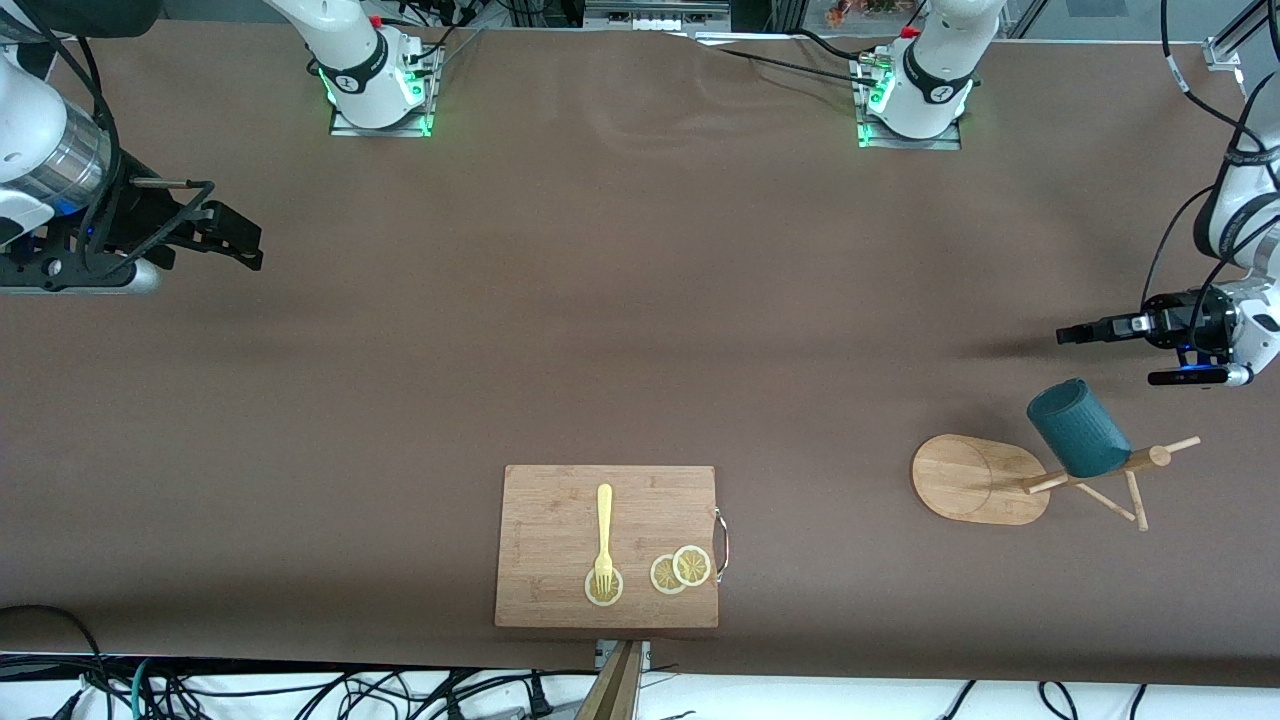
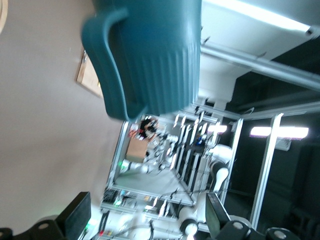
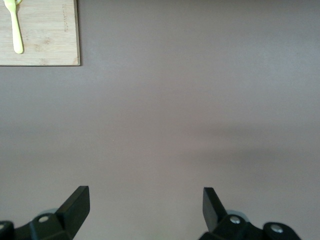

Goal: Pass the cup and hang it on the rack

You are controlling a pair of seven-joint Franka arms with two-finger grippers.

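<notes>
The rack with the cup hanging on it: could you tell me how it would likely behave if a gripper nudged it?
The rack would probably tip rather than slide if pushed high up: the cup hangs off one peg, well above the flat oval base. A low push on the base would more likely slide it. Its thin dowel pegs look fragile, and a jolt might shake the cup loose.

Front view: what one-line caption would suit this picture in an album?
Teal cup hangs on the wooden rack; the open left tool above it, the right tool waiting open.
</notes>
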